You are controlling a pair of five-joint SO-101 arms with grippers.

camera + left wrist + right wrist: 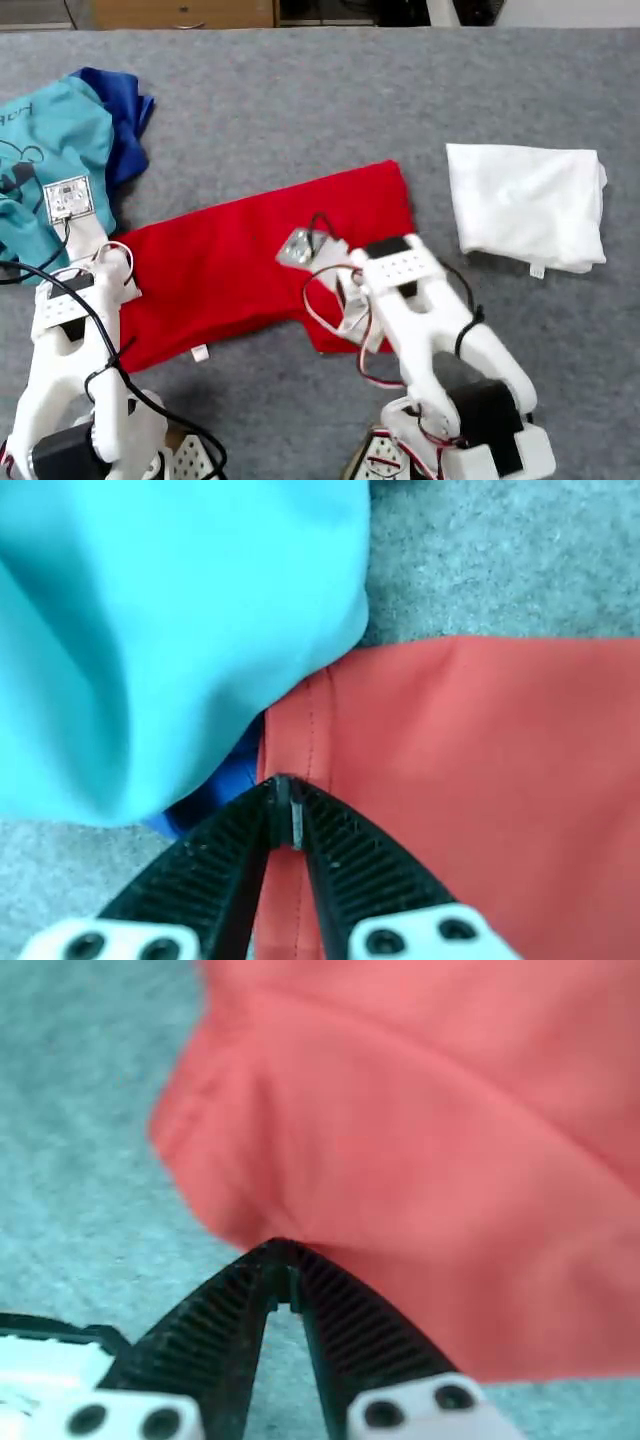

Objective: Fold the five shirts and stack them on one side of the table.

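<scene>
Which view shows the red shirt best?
The high view: the red shirt lies folded in half lengthwise, nearly its whole outline visible. The left wrist view gives its hem pinched by the left tool; the right wrist view, a bunched edge at the right tool.

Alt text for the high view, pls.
A red shirt lies flat across the middle of a grey table, with the left arm at its left end and the right arm on its near edge. A folded white shirt lies to the right; a teal shirt overlaps a blue shirt at far left.
</scene>
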